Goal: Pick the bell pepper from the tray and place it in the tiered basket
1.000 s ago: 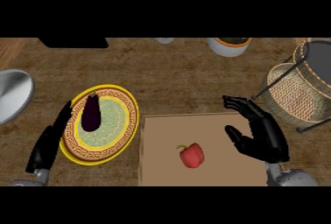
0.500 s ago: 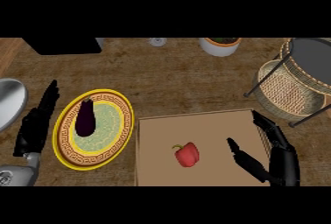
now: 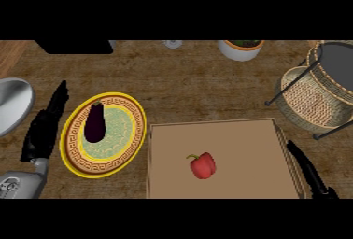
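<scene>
Head view. The bell pepper (image 3: 202, 165) lies on the brown tray (image 3: 234, 133), slightly left of the tray's middle and toward its near edge, stem pointing up and left. Nothing touches it. The tiered basket (image 3: 314, 100) stands on the bench (image 3: 200, 79) at the far right, beyond the tray's far right corner, with a wicker lower tier and a dark upper tier on a thin black frame.

Task progress: judged from this layout, no step is complete. The pepper is not grasped, not lifted, and the basket shows nothing inside. Reach, grasp, carry and release all remain.

Right hand (image 3: 310, 172): it shows at the tray's right edge, near the lower right of the view, well apart from the pepper. Its fingers are straight and extended, holding nothing.

Left hand (image 3: 47, 128): it rests at the left of the view, just beside the yellow plate (image 3: 134, 135). Its fingers are straight, pointing away, and hold nothing.

Surroundings: the plate carries a dark eggplant (image 3: 94, 122) and lies left of the tray. A metal bowl (image 3: 12, 107) shows at the left edge. A white pot (image 3: 240, 49) stands at the far side of the bench.

Obstructions: nothing stands between the right hand and the pepper. The basket's frame legs and upper tier are likely to constrain the approach to the lower tier.
</scene>
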Controlling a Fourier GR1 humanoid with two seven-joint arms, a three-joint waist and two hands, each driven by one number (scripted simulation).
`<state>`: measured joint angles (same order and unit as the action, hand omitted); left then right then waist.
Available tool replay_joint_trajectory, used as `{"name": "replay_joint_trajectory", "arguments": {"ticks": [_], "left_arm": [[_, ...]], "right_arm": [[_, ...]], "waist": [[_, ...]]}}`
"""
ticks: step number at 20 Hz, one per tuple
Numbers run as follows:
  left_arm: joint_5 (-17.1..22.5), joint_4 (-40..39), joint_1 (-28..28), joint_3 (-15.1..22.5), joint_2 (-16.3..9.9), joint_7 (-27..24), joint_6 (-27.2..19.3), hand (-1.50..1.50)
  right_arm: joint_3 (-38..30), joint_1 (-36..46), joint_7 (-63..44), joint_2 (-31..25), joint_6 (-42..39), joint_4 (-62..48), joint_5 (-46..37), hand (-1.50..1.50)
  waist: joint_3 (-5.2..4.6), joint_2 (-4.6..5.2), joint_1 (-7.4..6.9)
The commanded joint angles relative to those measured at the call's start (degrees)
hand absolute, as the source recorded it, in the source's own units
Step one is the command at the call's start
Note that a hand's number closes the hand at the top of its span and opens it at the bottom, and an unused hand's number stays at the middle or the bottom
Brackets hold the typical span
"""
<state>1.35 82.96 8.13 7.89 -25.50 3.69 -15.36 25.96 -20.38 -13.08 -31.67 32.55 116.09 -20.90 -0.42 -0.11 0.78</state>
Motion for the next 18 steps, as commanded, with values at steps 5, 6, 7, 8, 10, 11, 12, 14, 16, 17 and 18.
{"name": "replay_joint_trajectory", "arguments": {"ticks": [5,6,7,8,10,11,12,14,16,17,18], "left_arm": [[0.1,0.1,1.1,0.1,0.0,0.3,1.5,0.0],[-0.6,0.7,1.8,-0.1,-0.1,1.5,0.8,0.0],[-0.1,0.5,1.9,-0.4,-0.2,0.6,1.7,0.0],[-1.3,0.2,-0.3,0.9,1.0,-1.4,1.1,0.0],[-0.3,-1.6,2.2,-1.0,-0.6,-0.8,2.8,0.0],[-0.3,-2.1,3.9,-1.0,0.5,0.3,2.2,0.0],[-0.1,-1.7,2.1,-0.6,0.7,-0.6,2.8,0.0],[-2.0,-1.7,1.5,1.1,3.3,0.0,0.2,0.0],[-1.5,-0.6,1.5,0.0,2.3,-0.5,1.1,0.0],[-1.8,-2.3,2.5,-0.1,3.0,-0.9,0.8,0.0],[0.2,-4.8,5.1,-3.2,0.1,-0.8,3.6,0.0]], "right_arm": [[4.3,7.4,-31.8,-7.1,-16.6,13.1,-14.1,-1.5],[4.7,9.3,-36.5,-6.5,-19.4,16.6,-14.1,-1.5],[7.0,11.2,-41.0,-3.9,-20.5,16.3,-16.6,-1.5],[7.7,15.9,-44.4,0.0,-21.7,13.3,-17.6,-1.5],[8.4,22.0,-51.7,2.6,-27.0,13.2,-17.6,-1.5],[10.8,23.4,-52.8,5.3,-27.9,8.8,-18.4,-1.5],[12.6,25.1,-57.4,8.3,-29.1,9.7,-20.0,-1.5],[14.5,28.7,-61.3,12.8,-31.8,7.3,-20.7,-1.5],[13.5,30.8,-61.3,16.1,-33.3,1.8,-19.2,-1.5],[12.2,31.9,-63.2,16.8,-35.4,1.6,-18.0,-1.5],[12.0,34.4,-63.5,18.4,-36.8,-0.3,-17.8,-1.5]], "waist": [[-0.03,0.3,-1.83],[0.06,0.2,-1.68],[0.06,0.22,-1.85],[0.15,0.32,-2.31],[0.12,0.44,-2.43],[0.2,0.45,-2.14],[0.17,0.31,-2.22],[0.2,0.24,-2.14],[0.3,0.21,-2.0],[0.27,0.28,-1.72],[0.26,0.37,-1.61]]}}
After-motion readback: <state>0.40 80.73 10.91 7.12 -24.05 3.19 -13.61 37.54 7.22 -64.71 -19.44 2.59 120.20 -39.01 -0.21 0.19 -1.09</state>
